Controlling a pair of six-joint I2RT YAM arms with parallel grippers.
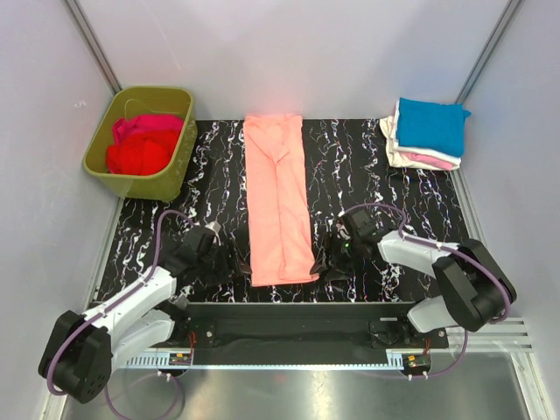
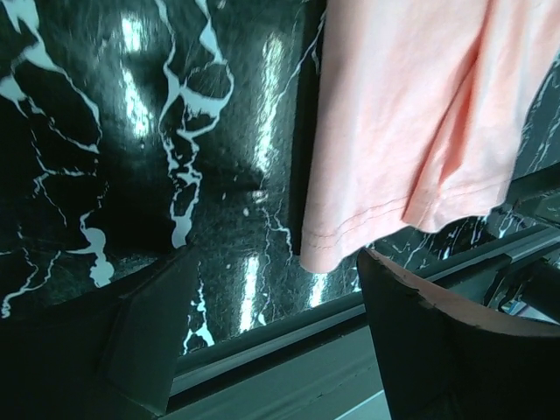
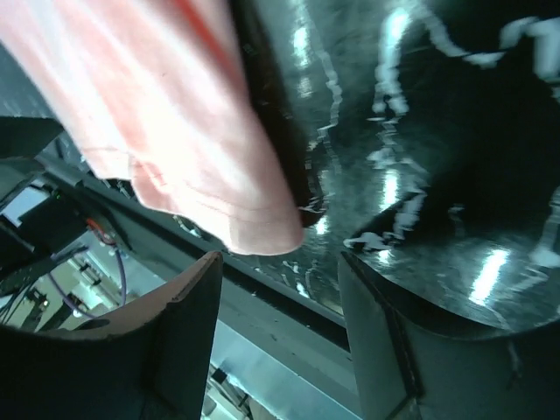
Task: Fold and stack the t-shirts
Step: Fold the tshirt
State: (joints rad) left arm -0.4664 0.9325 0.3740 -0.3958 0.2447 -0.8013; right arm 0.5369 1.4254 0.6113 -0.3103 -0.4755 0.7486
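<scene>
- Top view: the salmon-pink t-shirt lies in the centre of the marbled table. It is folded lengthwise into a long strip that runs from the upper middle of the frame down toward the lower middle.
- We judge the lengthwise fold done and the crosswise fold not yet made. That would explain why the left gripper and right gripper sit low on either side of the strip's bottom end, one at each corner.
- The folded stack, with a blue tee on top, waits at the upper right. It is well apart from the strip, so we judge it to be where this one goes next.
- The red and magenta tees are bunched in the olive tub at the upper left, not yet folded.
- Left wrist view: the left gripper has its jaws apart with nothing between them. The shirt's hemmed corner hangs in the upper right, just above the right-hand finger. We cannot tell whether they touch.
- Right wrist view: the right gripper also has its jaws apart and clamps nothing. The shirt's other corner fills the upper left, its rounded tip just above the gap, so pinching it looks like the next move.
</scene>
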